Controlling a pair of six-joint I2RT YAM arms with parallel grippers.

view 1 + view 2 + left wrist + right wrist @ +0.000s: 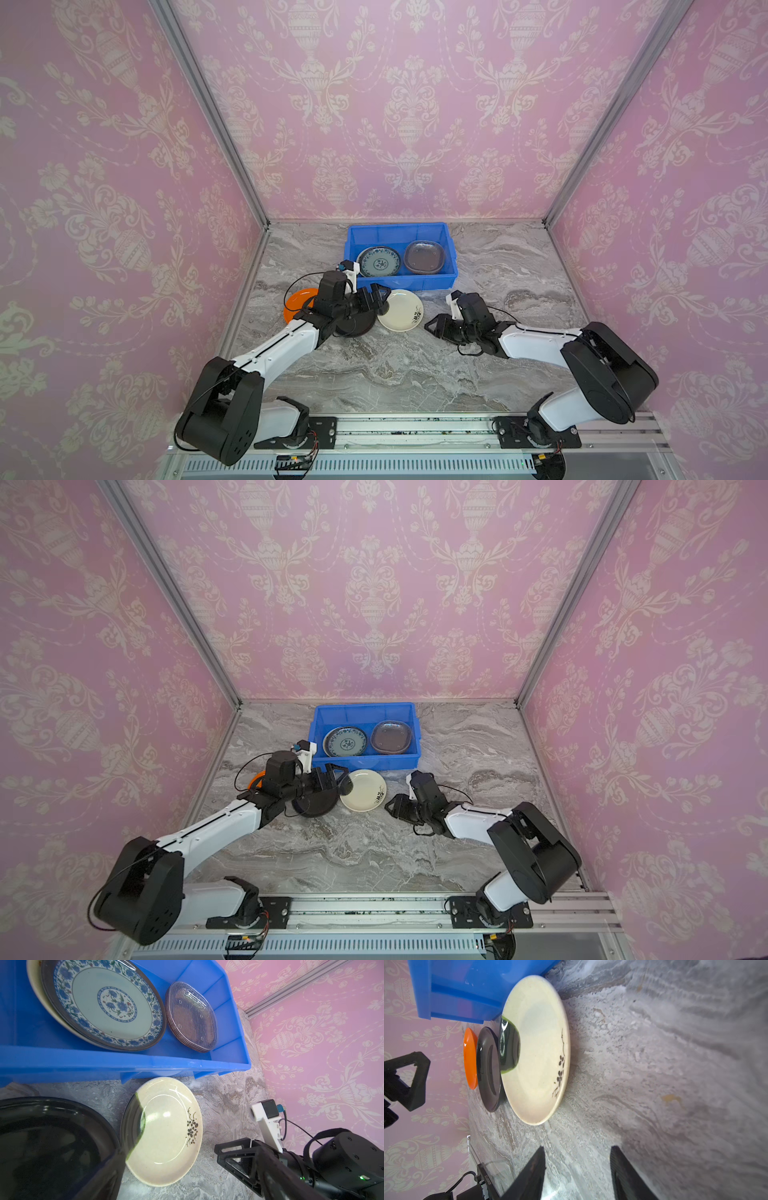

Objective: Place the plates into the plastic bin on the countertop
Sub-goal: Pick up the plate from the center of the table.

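Observation:
The blue plastic bin stands at the back of the countertop. In it lie a blue-patterned plate on a cream one, and stacked glass plates. In front of the bin lie a cream plate, a black plate and an orange plate. A dark glassy, green-edged patch is part of the cream plate's glaze. My left gripper hangs open above the black and cream plates. To the cream plate's right, my right gripper is open over bare countertop.
Pink patterned walls with metal corner posts close in the countertop at the back and on both sides. The bin's near wall stands right behind the cream plate. A metal rail carrying both arm bases runs along the front edge.

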